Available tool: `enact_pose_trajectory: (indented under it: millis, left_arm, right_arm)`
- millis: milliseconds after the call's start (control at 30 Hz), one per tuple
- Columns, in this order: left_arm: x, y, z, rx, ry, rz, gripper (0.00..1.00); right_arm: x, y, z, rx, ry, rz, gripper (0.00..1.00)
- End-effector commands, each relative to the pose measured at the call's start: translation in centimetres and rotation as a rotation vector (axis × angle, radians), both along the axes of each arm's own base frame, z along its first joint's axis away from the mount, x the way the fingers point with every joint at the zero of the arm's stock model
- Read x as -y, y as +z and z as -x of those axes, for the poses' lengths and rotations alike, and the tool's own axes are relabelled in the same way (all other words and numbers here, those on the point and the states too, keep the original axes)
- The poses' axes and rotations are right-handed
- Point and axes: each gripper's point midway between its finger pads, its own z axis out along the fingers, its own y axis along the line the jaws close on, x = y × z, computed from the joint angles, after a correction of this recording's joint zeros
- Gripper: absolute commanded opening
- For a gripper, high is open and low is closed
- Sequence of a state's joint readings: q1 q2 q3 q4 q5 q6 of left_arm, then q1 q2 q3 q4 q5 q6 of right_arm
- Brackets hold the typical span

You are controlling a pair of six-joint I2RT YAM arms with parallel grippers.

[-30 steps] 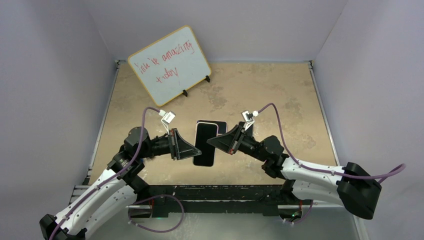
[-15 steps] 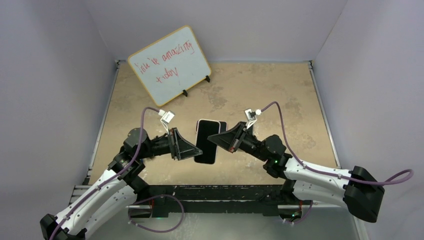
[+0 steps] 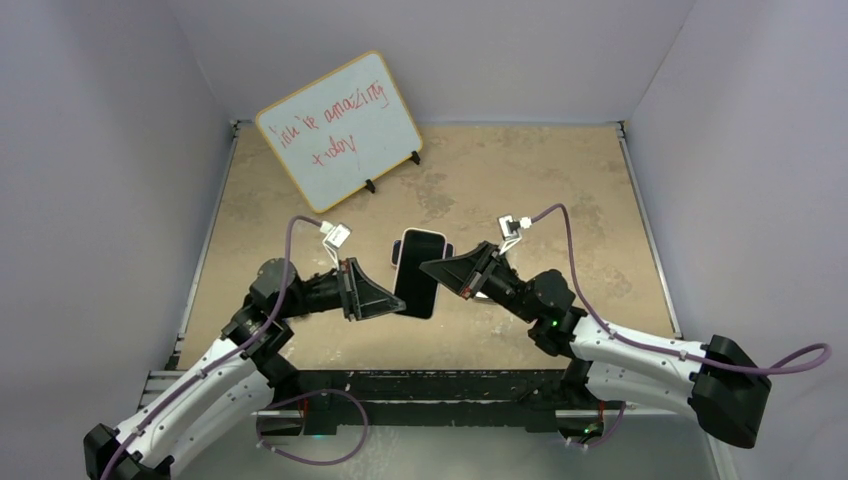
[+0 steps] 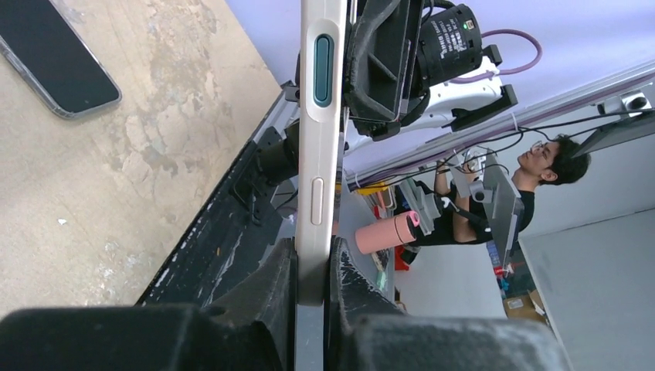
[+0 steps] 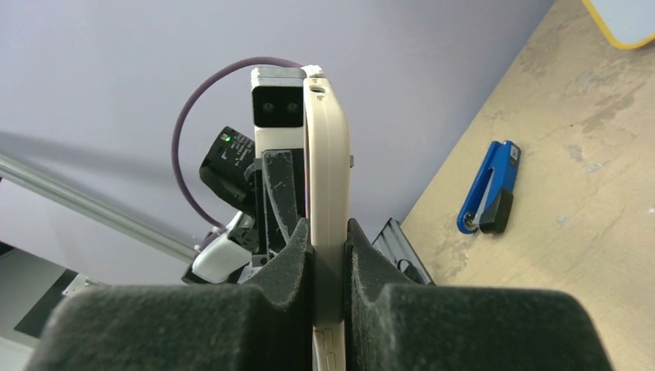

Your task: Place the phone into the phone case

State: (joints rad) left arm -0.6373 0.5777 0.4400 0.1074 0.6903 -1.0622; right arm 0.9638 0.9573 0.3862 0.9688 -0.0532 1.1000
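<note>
**Phone in its case pinched from both sides, another phone flat on the table**

On the whiteboard [image 3: 338,130], back left, in red marker: "you're amazing today". No legible lettering on the cream phone case [image 3: 420,272], only a teal side button. Case lifted off the tan table [image 3: 560,190], mid-scene, clamped edge-on by the left gripper [image 3: 395,305] at its near-left edge and by the right gripper [image 3: 432,270] at its right edge, both closed tight on it. Other phone dark face up on the table, largely hidden from above by the raised case. Blue stapler [image 5: 488,189] lying on the table in the right wrist view.
</note>
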Motion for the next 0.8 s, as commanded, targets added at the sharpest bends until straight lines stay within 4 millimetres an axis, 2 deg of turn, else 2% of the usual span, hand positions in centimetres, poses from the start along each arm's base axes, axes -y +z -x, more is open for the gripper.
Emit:
enact_pose_trajectory:
  millis: [0,67,133,200,267,367,433,567,700,767]
  left_arm:
    - [0.2,-1.4,-0.9,-0.029,0.029,-0.056,0.00]
    - [0.1,-2.0,-1.5,-0.038,0.061,-0.091,0.00]
    - [-0.3,-3.2,-2.1,-0.069,0.101,-0.154,0.00]
    - [-0.4,-3.5,-2.4,-0.072,0.114,-0.186,0.00]
    - [-0.3,-2.7,-2.3,-0.052,0.109,-0.150,0.00]
    - [-0.3,-0.2,-2.5,0.010,0.132,-0.051,0.00]
    - [-0.5,1.3,-2.6,0.040,0.156,-0.003,0.00]
    - [-0.9,2.6,-3.2,0.072,0.209,0.030,0.00]
    - [-1.3,2.4,-3.8,0.069,0.254,0.035,0.00]
    - [-1.1,2.2,-3.8,0.064,0.247,0.039,0.00]
  right_arm:
    - [0.2,3.1,-0.3,0.055,-0.029,-0.059,0.11]
    - [-0.3,2.7,-0.1,0.061,-0.004,-0.022,0.18]
    - [-0.4,2.3,0.1,0.060,0.009,-0.009,0.20]
    - [-0.6,1.8,0.3,0.053,0.026,0.012,0.25]
    - [-1.1,1.1,0.6,0.054,0.056,0.049,0.34]
    - [-1.8,0.4,1.5,0.058,0.121,0.069,0.48]
    - [-2.0,0.0,2.0,0.060,0.154,0.075,0.54]
    - [-1.7,-1.5,2.4,0.019,0.169,0.091,0.56]
    - [-1.3,-2.9,2.7,-0.023,0.173,0.079,0.52]
    - [-1.3,-2.9,3.0,-0.024,0.188,0.064,0.51]
